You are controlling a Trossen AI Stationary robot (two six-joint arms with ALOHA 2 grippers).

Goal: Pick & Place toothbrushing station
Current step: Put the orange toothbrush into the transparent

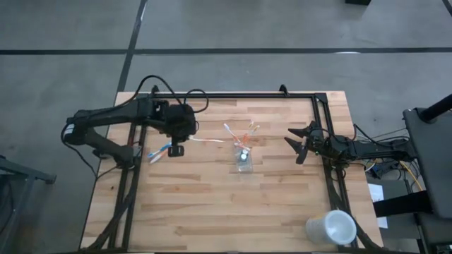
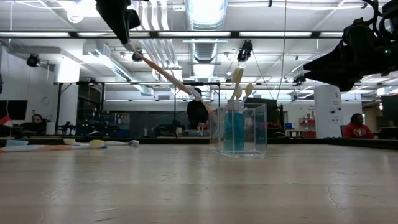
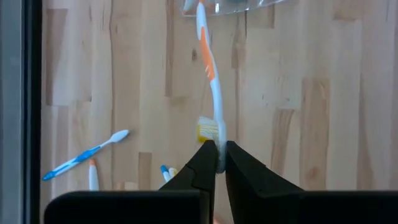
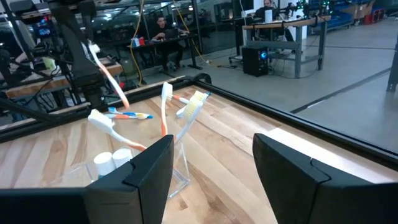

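Observation:
A clear plastic cup point(image 1: 244, 162) stands mid-table, holding a blue tube point(image 2: 234, 130) and several toothbrushes point(image 4: 165, 106) that lean on its rim. My left gripper point(image 1: 185, 138) hangs above the table to the cup's left, shut on a white-and-orange toothbrush point(image 3: 208, 62). That brush slants down to the cup's rim point(image 2: 211, 112). More toothbrushes point(image 1: 159, 152) lie flat on the table below the left arm. To the right of the cup, my right gripper point(image 1: 293, 144) is open and points level at the cup, holding nothing. My left gripper pinches the toothbrush at its head end point(image 3: 219, 154), just beside the yellow bristles point(image 3: 207, 129), between its two fingers. The fingers come steeply from above, slanting toward the cup. The brush is lifted off the table and tilts down, with its handle end point(image 3: 202, 9) at the cup's rim.
A larger white cup point(image 1: 330, 228) lies near the table's near right corner. A black frame rail point(image 1: 247, 95) runs along the far edge and down both sides. Bare wood point(image 1: 212, 212) stretches in front of the clear cup. People sit in the room behind.

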